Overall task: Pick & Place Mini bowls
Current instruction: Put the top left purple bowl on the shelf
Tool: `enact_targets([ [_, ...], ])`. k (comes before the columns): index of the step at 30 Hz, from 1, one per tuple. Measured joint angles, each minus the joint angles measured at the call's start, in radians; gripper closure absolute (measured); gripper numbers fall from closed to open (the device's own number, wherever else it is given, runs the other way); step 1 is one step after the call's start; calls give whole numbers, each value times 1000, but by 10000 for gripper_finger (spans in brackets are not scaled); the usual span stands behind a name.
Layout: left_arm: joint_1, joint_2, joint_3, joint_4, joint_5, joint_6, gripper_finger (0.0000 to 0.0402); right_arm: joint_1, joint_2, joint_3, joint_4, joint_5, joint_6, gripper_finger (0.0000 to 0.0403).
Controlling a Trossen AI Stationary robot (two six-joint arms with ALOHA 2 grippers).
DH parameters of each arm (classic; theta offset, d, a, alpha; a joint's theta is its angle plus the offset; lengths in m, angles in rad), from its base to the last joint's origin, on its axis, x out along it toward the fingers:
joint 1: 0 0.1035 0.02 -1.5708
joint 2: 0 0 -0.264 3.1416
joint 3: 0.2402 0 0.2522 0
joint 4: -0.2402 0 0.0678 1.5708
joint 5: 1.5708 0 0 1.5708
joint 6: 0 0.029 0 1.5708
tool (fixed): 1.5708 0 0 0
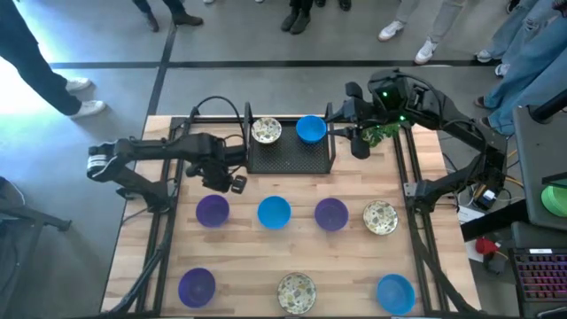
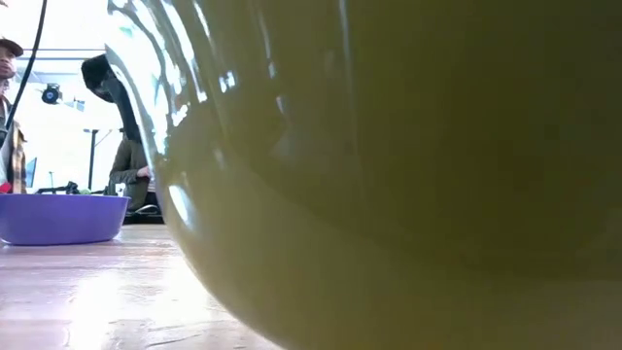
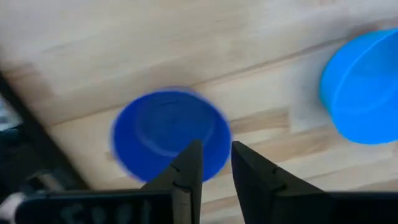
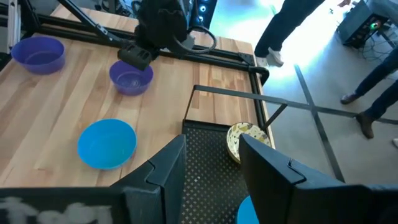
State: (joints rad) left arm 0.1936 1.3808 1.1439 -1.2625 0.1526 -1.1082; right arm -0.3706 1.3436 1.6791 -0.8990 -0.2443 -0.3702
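Seven mini bowls sit on the wooden table: purple [image 1: 213, 211], blue [image 1: 274, 212], purple [image 1: 331, 213], speckled cream [image 1: 380, 217], and in the near row purple [image 1: 197, 286], speckled [image 1: 297, 292] and blue [image 1: 395, 293]. A speckled bowl [image 1: 266, 131] and a blue bowl [image 1: 310, 129] rest in the black mesh tray [image 1: 288, 158]. My left gripper [image 3: 214, 155] is open by a narrow gap over the far-left purple bowl [image 3: 168, 130]. One finger is over its inside, the other just outside the rim. My right gripper [image 4: 211, 162] hangs open above the tray's right edge [image 1: 359, 146]. My left gripper comes from above at the rim [image 3: 214, 140] of the far-left purple bowl, which sits on the table. Its fingers do not touch the rim.
A green leafy plant [image 1: 381, 133] stands beside the right gripper at the far right. Black frame rails [image 1: 164, 230] run along both table sides. In the low view a cream bowl [image 2: 408, 175] fills the picture close to the camera. People stand beyond the far edge [image 1: 301, 13].
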Motion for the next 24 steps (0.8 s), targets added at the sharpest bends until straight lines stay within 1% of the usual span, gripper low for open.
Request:
enact_targets([
  [4, -20, 2, -62, 104, 47, -51, 323, 0, 0, 0, -5, 0, 1, 258],
  [8, -34, 3, -114, 163, 59, -92, 323, 0, 0, 0, -5, 0, 0, 262],
  [14, -41, 5, -157, 181, 65, -123, 323, 0, 0, 0, -5, 0, 0, 264],
  [19, -50, 5, -203, 262, 65, -164, 323, 0, 0, 0, -5, 1, 1, 262],
  [24, -51, 5, -230, 279, 65, -178, 323, 0, 0, 0, -5, 1, 3, 265],
])
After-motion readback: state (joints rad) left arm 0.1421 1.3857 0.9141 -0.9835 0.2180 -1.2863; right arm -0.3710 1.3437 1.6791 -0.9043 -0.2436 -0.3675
